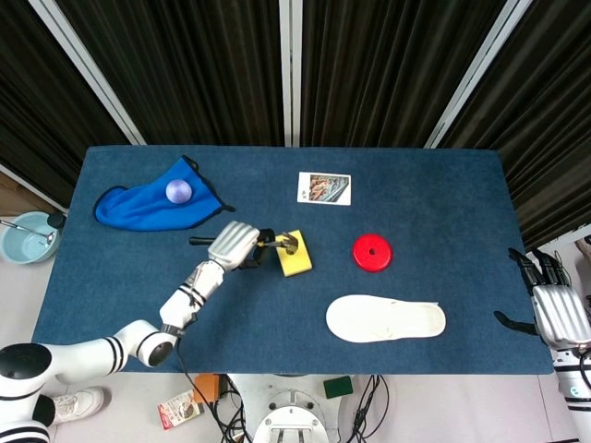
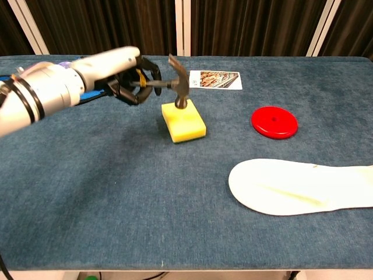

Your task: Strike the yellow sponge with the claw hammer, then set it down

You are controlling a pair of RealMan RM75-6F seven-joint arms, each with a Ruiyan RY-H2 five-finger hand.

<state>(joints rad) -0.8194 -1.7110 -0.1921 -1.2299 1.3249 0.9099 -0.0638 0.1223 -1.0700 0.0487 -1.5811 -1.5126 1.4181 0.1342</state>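
The yellow sponge [image 1: 295,255] [image 2: 184,121] lies near the middle of the blue table. My left hand [image 1: 233,245] [image 2: 123,73] grips the handle of the claw hammer [image 2: 177,81] [image 1: 284,244], just left of the sponge. The hammer's head is above the sponge's far end, its face pointing down and close to the sponge's top; contact cannot be told. My right hand [image 1: 557,309] hangs off the table's right edge, fingers apart and holding nothing; the chest view does not show it.
A red disc [image 1: 371,252] [image 2: 274,121] lies right of the sponge, a white insole [image 1: 385,319] [image 2: 303,186] in front of it. A photo card [image 1: 324,187] [image 2: 215,79] sits behind. Blue cloth [image 1: 148,205] with a purple ball [image 1: 178,190] lies far left.
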